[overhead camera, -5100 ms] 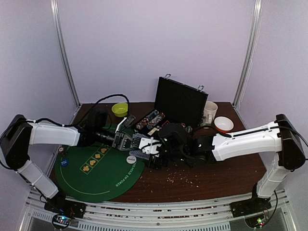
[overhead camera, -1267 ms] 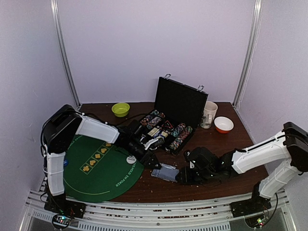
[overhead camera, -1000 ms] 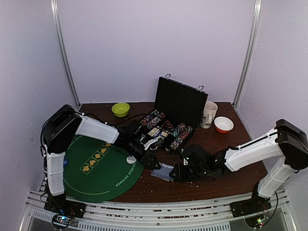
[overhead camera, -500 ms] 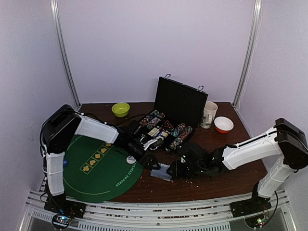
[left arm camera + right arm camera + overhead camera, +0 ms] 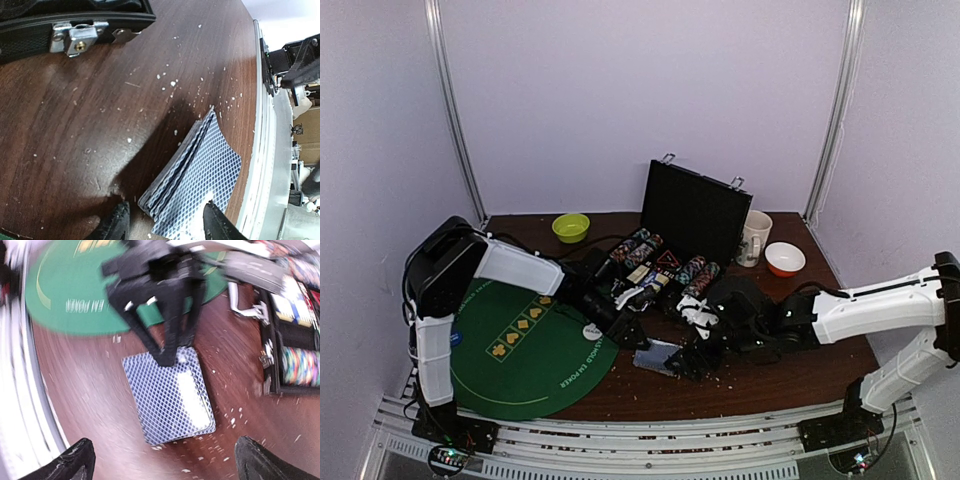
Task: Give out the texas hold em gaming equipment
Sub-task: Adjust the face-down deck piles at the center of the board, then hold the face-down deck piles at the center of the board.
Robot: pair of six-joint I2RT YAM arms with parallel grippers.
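Note:
A deck of grey-blue-backed playing cards (image 5: 658,357) lies slightly fanned on the brown table, right of the green mat. My left gripper (image 5: 636,340) is open and low at the deck's left end; in the left wrist view its gripper (image 5: 165,227) straddles the near end of the deck (image 5: 195,185). My right gripper (image 5: 694,360) is open and empty, hovering just right of the deck; its wrist view looks down on the deck (image 5: 170,395), with a left finger (image 5: 166,354) touching its far edge. Poker chips (image 5: 695,274) sit in the open black case. The white dealer disc (image 5: 592,330) lies on the mat edge.
The open black case (image 5: 692,212) stands behind the grippers. The round green mat (image 5: 520,350) covers the front left. A lime-green bowl (image 5: 570,227), a white mug (image 5: 755,237) and an orange bowl (image 5: 785,258) stand at the back. White crumbs dot the wood.
Both grippers have left the case. My right gripper slid left toward the deck, then its wrist rose above it. The left gripper has stayed at the deck's left end.

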